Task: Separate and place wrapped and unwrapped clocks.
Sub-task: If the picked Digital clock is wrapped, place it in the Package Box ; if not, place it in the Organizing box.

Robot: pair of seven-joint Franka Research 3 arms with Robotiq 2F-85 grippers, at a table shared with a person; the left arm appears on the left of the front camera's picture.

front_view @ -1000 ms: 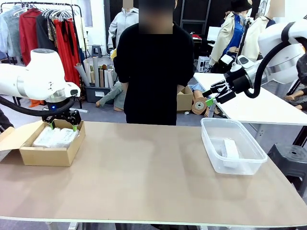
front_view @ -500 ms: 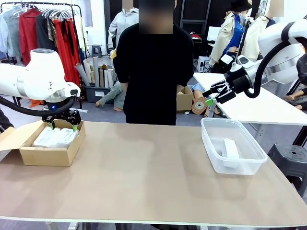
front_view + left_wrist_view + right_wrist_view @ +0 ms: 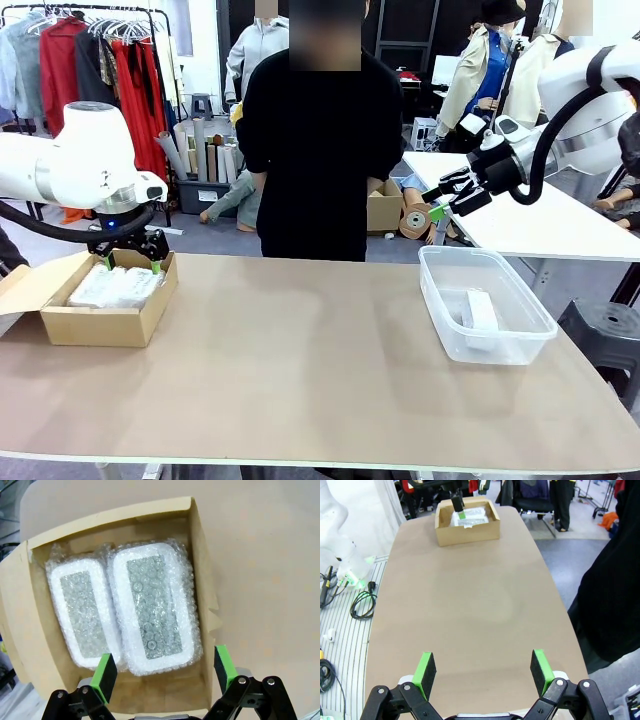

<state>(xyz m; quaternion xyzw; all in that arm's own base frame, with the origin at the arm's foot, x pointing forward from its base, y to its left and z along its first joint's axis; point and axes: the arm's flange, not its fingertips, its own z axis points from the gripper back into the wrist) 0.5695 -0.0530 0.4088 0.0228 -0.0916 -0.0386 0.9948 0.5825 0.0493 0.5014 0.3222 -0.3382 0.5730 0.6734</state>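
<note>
Nearest to us, our left gripper (image 3: 165,672) hangs over the tan cardboard box (image 3: 100,322) at the table's left end, its green-padded fingers (image 3: 106,671) spread wide and holding nothing. In the box two white bubble-wrap bundles (image 3: 152,605) lie side by side, touching each other. On the right side, the small bare white block (image 3: 481,310) rests inside the clear plastic tub (image 3: 535,330). Farther away, above the tub, our right gripper (image 3: 445,203) is also wide open and empty. A person in black (image 3: 320,150) stands at the far edge.
</note>
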